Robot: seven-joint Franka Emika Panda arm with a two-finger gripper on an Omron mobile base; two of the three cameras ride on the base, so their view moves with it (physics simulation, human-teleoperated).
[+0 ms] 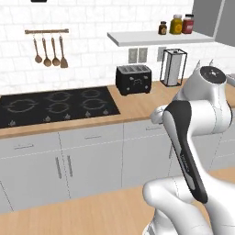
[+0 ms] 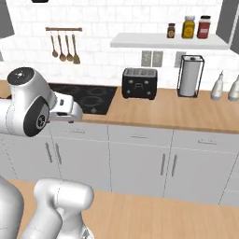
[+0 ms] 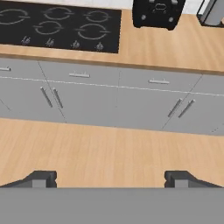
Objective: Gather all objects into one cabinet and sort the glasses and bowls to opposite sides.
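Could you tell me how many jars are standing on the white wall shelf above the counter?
3, side by side at the right end of the white shelf: a small dark jar, a yellow jar, a red jar. None seems hidden.

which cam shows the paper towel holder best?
Right base view: the paper towel holder stands whole and unblocked on the counter, right of the toaster. In the left base view it is whole too, but the arm crowds its right side. The hand view catches just its lower part at the top right corner.
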